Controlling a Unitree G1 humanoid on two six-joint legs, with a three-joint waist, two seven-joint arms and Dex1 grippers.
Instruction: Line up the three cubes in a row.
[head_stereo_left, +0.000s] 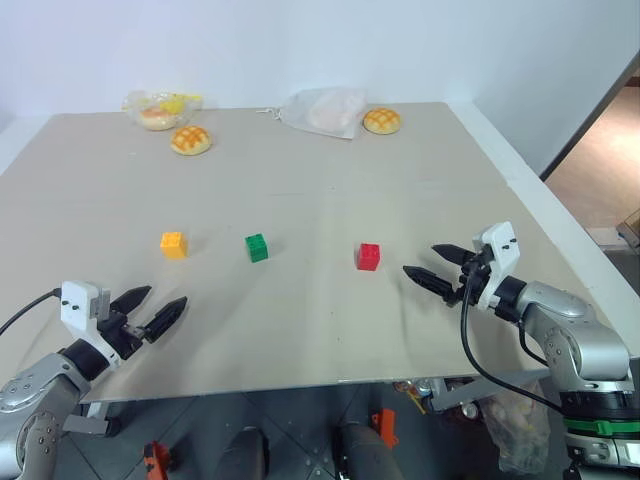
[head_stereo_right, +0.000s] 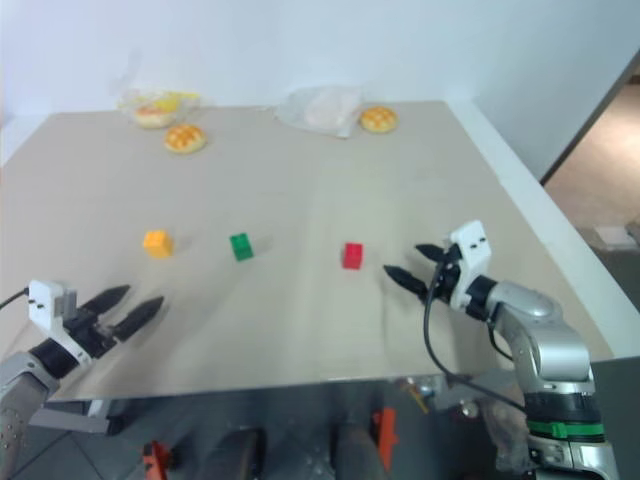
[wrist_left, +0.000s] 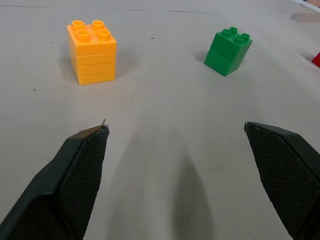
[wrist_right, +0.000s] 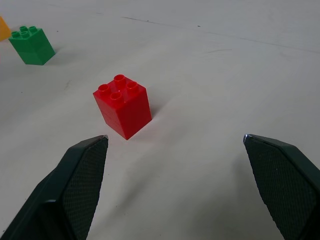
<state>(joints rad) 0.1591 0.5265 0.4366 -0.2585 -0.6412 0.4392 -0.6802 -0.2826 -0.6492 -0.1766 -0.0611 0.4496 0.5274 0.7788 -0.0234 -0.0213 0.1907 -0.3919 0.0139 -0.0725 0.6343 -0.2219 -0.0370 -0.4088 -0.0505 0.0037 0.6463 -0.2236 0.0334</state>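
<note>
Beige bench is seen with three cubes. Red cube is found just beyond the right gripper, nearer than the left gripper. Both fingers are spread wide, empty.

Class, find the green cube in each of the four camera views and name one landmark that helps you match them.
Left eye view: green cube mid-table, between the orange-yellow cube and the red cube.
Right eye view: again the middle of the three.
Left wrist view: ahead of the open fingers.
Right wrist view: beyond the red cube.
Shared landmark: the red cube.
</note>
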